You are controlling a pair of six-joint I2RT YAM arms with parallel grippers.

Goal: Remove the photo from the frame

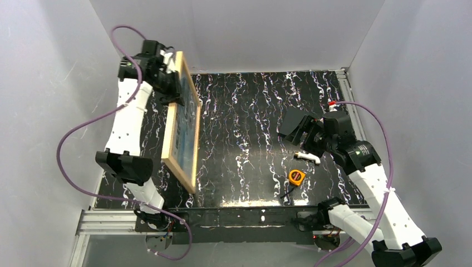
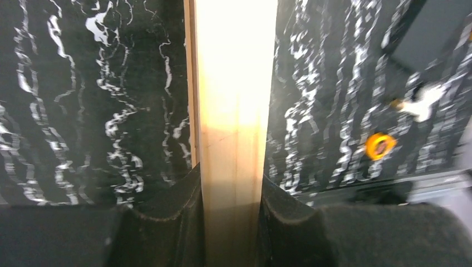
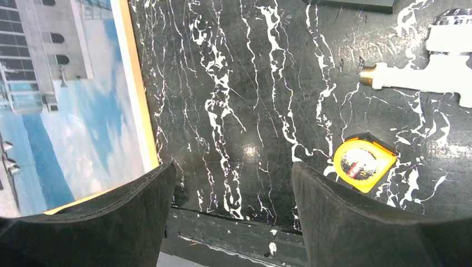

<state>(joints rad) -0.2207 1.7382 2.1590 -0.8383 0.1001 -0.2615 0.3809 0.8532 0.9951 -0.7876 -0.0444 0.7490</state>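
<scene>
- left gripper (image 2: 231, 219) clamped on frame (image 1: 179, 173) edge, holding it tilted above table (image 1: 250, 122), left side
- photo (image 1: 186, 130) sits inside frame
- right gripper (image 3: 234, 222) spread wide, empty, near tape measure (image 1: 296, 177)

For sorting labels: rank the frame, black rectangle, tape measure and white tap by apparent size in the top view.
1. the frame
2. the black rectangle
3. the tape measure and the white tap look about alike; no ranking between them.
</scene>
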